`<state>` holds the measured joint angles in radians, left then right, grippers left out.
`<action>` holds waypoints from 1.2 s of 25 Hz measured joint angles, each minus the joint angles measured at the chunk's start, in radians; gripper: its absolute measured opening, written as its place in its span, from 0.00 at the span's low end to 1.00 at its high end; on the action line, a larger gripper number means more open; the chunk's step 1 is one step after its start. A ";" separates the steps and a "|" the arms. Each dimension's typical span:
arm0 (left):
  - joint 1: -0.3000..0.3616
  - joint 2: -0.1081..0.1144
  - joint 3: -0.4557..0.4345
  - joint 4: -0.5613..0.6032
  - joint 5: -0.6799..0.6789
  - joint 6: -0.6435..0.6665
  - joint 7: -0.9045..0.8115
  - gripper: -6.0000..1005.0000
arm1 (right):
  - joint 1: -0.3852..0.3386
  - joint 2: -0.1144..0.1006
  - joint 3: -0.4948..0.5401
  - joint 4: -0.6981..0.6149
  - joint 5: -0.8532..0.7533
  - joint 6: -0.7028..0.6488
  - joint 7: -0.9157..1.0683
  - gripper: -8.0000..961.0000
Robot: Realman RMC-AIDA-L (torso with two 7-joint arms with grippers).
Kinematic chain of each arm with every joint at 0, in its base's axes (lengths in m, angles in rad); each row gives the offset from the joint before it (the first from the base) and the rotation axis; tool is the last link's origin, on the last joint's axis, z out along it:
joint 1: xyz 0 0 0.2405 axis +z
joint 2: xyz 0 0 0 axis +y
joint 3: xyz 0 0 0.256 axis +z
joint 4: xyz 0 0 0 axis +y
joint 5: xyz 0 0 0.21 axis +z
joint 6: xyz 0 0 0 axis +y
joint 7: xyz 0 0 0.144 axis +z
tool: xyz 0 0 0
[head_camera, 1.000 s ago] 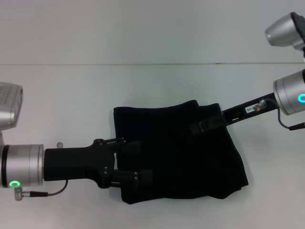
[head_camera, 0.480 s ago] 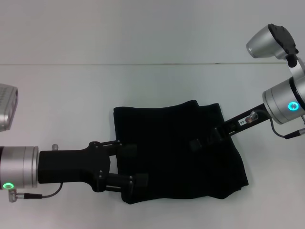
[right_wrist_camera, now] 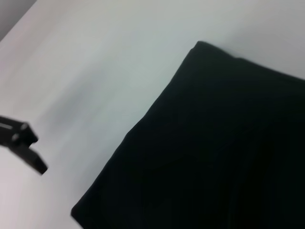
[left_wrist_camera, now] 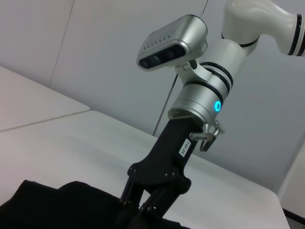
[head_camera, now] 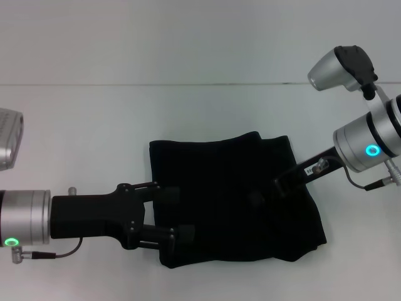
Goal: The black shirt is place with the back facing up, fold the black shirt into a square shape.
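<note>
The black shirt (head_camera: pixel 232 200) lies folded into a rough square in the middle of the white table, plain side up with no lettering showing. My left gripper (head_camera: pixel 177 213) is open at the shirt's left edge, its two fingers spread over the fabric border. My right gripper (head_camera: pixel 260 193) reaches in from the right and sits low over the shirt's right part, dark against the cloth. In the left wrist view the right gripper (left_wrist_camera: pixel 138 207) points down with its tips touching the shirt (left_wrist_camera: pixel 57 205). The right wrist view shows the shirt (right_wrist_camera: pixel 214 152), with a corner on bare table.
The white table (head_camera: pixel 94 125) spreads all around the shirt, and its back edge meets a pale wall. A finger of the left gripper (right_wrist_camera: pixel 24 148) shows far off in the right wrist view. The right arm's silver wrist (head_camera: pixel 363 147) hangs over the table's right side.
My right gripper has moved down a little over the right part of the shirt. My left gripper has drawn back a little to the left.
</note>
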<state>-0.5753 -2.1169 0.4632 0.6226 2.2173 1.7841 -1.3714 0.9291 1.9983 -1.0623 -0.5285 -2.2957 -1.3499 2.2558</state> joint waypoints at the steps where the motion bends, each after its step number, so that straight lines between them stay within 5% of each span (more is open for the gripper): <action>1: 0.000 0.000 0.000 0.001 0.000 0.000 0.000 0.94 | -0.002 0.001 0.000 0.000 0.001 -0.005 -0.006 0.34; 17: -0.001 0.000 0.000 0.003 -0.001 0.000 -0.005 0.94 | -0.162 0.012 0.172 -0.068 0.076 -0.025 -0.099 0.02; 30: -0.027 0.005 0.009 -0.005 0.004 0.001 -0.009 0.93 | -0.311 0.006 0.347 -0.057 0.111 -0.033 -0.187 0.02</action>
<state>-0.6027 -2.1124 0.4717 0.6175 2.2216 1.7850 -1.3806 0.6182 2.0044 -0.7156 -0.5857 -2.1849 -1.3828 2.0688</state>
